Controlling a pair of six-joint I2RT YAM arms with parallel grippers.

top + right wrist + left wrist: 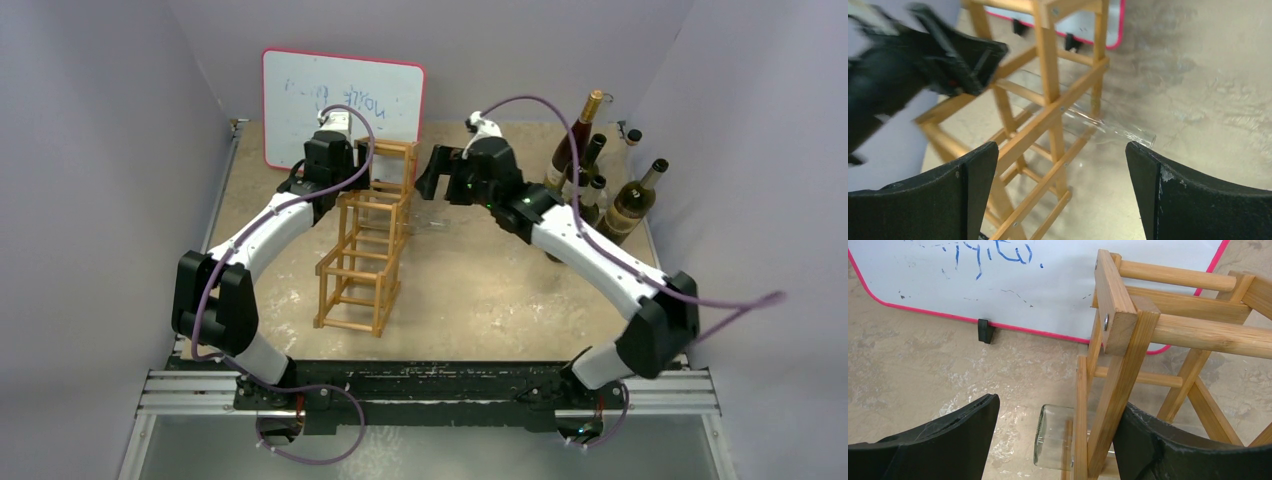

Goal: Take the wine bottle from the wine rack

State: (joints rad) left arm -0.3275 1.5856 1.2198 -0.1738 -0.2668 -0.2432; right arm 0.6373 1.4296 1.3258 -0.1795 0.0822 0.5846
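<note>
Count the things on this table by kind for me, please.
Light tan wooden ladder-like wine rack: 1
Clear glass bottle lying in that rack: 1
Standing glass wine bottles, far right: 5 visible
Red-edged white whiteboard: 1
Total: 8

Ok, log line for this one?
left fingers open, astride post of rack | right fingers open, well above bottle | bottle lying in rack, not held

The wine rack [368, 240] is light tan wood, the wine bottle [1053, 436] clear glass, the whiteboard [340, 100] white, red-edged, blue-scribbled.
</note>
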